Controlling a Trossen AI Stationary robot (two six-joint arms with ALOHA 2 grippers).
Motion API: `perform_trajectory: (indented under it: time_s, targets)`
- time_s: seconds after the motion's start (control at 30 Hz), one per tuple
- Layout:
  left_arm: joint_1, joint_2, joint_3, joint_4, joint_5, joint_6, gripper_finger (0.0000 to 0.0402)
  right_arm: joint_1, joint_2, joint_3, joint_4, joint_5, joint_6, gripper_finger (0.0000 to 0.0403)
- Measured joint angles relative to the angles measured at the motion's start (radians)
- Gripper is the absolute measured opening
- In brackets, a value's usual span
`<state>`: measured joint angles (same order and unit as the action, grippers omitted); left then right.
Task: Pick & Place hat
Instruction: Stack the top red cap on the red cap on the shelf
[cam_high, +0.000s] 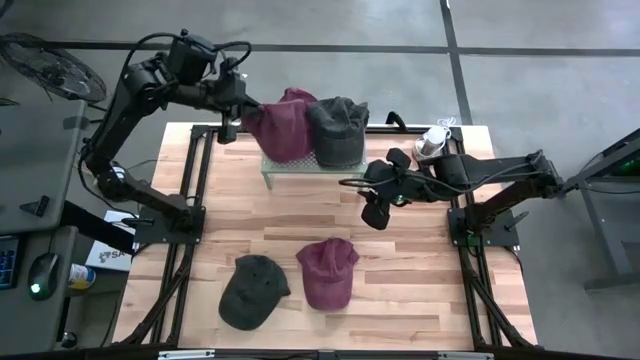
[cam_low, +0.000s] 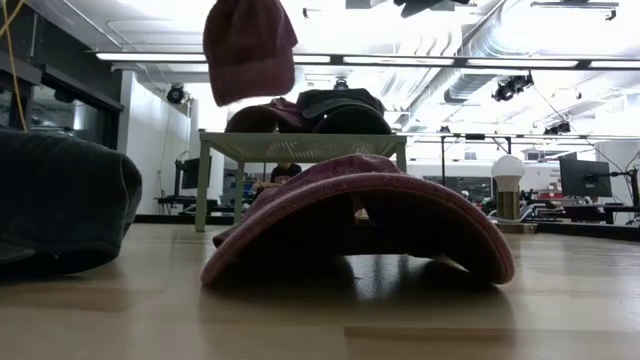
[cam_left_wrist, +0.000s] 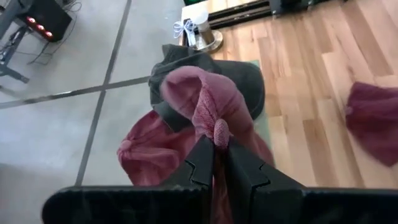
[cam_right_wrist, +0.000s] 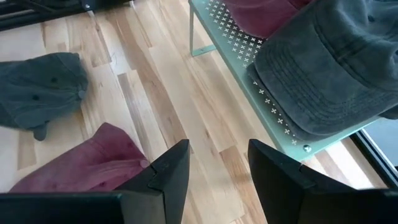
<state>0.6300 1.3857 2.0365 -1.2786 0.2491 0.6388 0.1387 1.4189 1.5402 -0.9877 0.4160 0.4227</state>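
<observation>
My left gripper (cam_high: 245, 115) is shut on a maroon hat (cam_high: 285, 125) held above the green perforated rack (cam_high: 300, 170) at the table's far side. The hat hangs at the top of the low view (cam_low: 248, 45). On the rack rest a dark grey hat (cam_high: 337, 130) and another maroon hat (cam_left_wrist: 143, 152). A third maroon hat (cam_high: 328, 272) and a second dark grey hat (cam_high: 252, 290) lie on the table near the front. My right gripper (cam_high: 378, 210) is open and empty above the table, right of the rack (cam_right_wrist: 249, 81). My left gripper pinches a bunched fold of the maroon hat's cloth (cam_left_wrist: 219, 132) between its two fingers (cam_left_wrist: 202, 165). It comes from the table's left side, slanting down. The hat hangs below the fingers, lifted clear of the rack and of the hats on it.
A small white and silver lamp-like object (cam_high: 432, 145) stands at the table's far right corner, also in the low view (cam_low: 508, 175). Black frame rails (cam_high: 195, 180) run along both table sides. Bare wood (cam_high: 300, 215) lies between the rack and the front hats.
</observation>
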Motion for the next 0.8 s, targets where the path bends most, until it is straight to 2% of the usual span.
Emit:
perform_trajectory:
  time_s: [0.37,0.6,0.8]
  targets:
    - [0.099,0.100,0.000,0.025,-0.015,0.086,0.0014,0.000,0.000,0.000,0.001,0.002,0.023,0.0156]
    - [0.096,0.140,-0.001,0.112,-0.016,0.138,0.0014,0.000,0.000,0.000,0.001,0.016,0.034,0.0156]
    - [0.097,0.165,-0.001,0.179,-0.068,0.135,0.0014,0.000,0.000,0.000,0.001,0.016,0.049,0.0156]
